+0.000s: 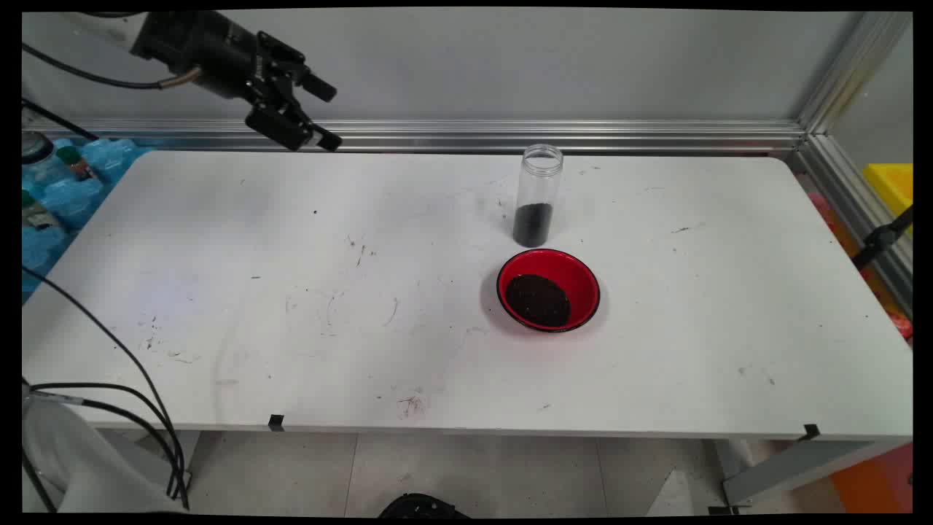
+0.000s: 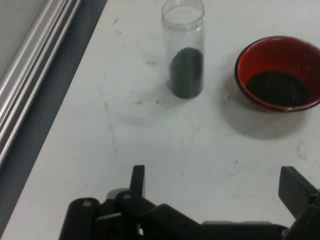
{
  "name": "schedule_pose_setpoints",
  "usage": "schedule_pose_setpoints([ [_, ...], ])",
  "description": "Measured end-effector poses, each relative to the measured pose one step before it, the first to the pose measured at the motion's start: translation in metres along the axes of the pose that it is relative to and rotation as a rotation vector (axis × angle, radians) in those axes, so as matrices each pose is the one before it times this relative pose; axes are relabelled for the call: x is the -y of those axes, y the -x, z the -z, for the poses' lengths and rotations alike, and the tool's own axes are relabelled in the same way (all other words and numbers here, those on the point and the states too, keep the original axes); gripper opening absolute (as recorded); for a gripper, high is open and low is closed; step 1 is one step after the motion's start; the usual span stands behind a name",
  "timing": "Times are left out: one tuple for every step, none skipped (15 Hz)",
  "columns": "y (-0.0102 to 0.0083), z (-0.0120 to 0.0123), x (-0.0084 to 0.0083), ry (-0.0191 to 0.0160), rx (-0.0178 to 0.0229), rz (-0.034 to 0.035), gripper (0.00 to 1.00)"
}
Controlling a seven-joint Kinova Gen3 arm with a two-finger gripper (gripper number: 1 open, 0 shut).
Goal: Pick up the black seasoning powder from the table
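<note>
The gripper [image 1: 326,114] hangs high over the table's far left corner, tilted toward the right, with its two black fingers spread wide and nothing between them. In the hand view the fingers [image 2: 136,179] rise from the bottom edge well apart, with bare white tabletop showing in the gap. Black cables [image 1: 109,364] trail down past the table's left edge.

The white table [image 1: 291,292] carries faint scuffs and scratches over its middle and near its front edge. To the right of centre, close to the far edge, stands an upright clear jar [image 1: 538,195] with no lid; its lower part is filled with a dark granular material, and the upper part is see-through. Just in front of the jar, toward the near edge and slightly to the right, sits a red bowl [image 1: 548,290] with a dark rim, holding a patch of the same dark material on its bottom. The jar and the bowl stand near each other without touching. Both are well apart from the gripper. The right part of the tabletop is bare apart from a few small marks.
</note>
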State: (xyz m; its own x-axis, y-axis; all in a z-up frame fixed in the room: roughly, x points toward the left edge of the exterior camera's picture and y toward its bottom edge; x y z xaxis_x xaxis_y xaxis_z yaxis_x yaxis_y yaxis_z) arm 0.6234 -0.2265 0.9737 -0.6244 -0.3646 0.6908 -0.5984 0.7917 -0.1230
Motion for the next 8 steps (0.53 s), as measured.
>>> schedule_pose_setpoints([
  [-0.00258,-0.00348,0.0,0.00806,-0.00592,0.00213,1.0],
  [-0.00292,-0.0041,0.00009,0.00889,-0.00639,0.00213,1.0],
  [-0.00173,-0.00293,0.00033,0.00462,-0.00234,0.00019,1.0],
  [-0.00216,-0.00448,0.00052,0.00627,-0.00332,0.00047,1.0],
  [-0.00203,-0.00616,0.00108,0.00364,-0.00293,-0.00029,1.0],
  [-0.00196,-0.00634,0.00127,0.0007,-0.00196,-0.00047,1.0],
  [-0.00138,-0.00479,0.00095,0.00047,-0.00124,-0.00013,1.0],
  [-0.00203,-0.00765,0.00129,-0.00103,-0.00138,0.0005,1.0],
])
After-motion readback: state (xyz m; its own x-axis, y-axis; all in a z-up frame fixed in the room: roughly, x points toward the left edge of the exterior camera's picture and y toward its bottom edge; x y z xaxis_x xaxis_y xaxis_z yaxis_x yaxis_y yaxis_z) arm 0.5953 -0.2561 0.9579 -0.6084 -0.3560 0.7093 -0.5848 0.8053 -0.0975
